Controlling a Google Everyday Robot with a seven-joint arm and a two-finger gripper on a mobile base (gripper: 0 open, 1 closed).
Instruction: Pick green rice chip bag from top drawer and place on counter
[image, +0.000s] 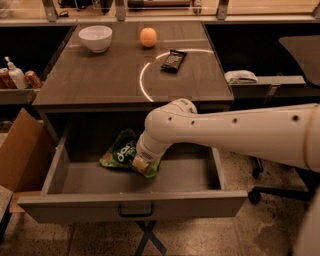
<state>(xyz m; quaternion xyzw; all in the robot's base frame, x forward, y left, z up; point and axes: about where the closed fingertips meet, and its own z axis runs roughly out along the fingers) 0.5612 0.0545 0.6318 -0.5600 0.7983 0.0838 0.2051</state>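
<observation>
Reaching into the open top drawer (134, 201), I am working the hand (142, 162) at the right end of the green rice chip bag (119, 152). The bag is lying on the drawer floor, its long axis running left and back from the hand. I cannot tell whether the hand is gripping it. The tabletop (100, 75) is sitting just above and behind.

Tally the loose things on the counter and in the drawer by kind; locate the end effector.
Bowls: 1, white bowl on the counter.
Fruit: 1, orange.
Snack packets: 2, black wrapper, green rice chip bag in the top drawer.
Total: 4.
End effector: in the drawer, at the bag.
</observation>
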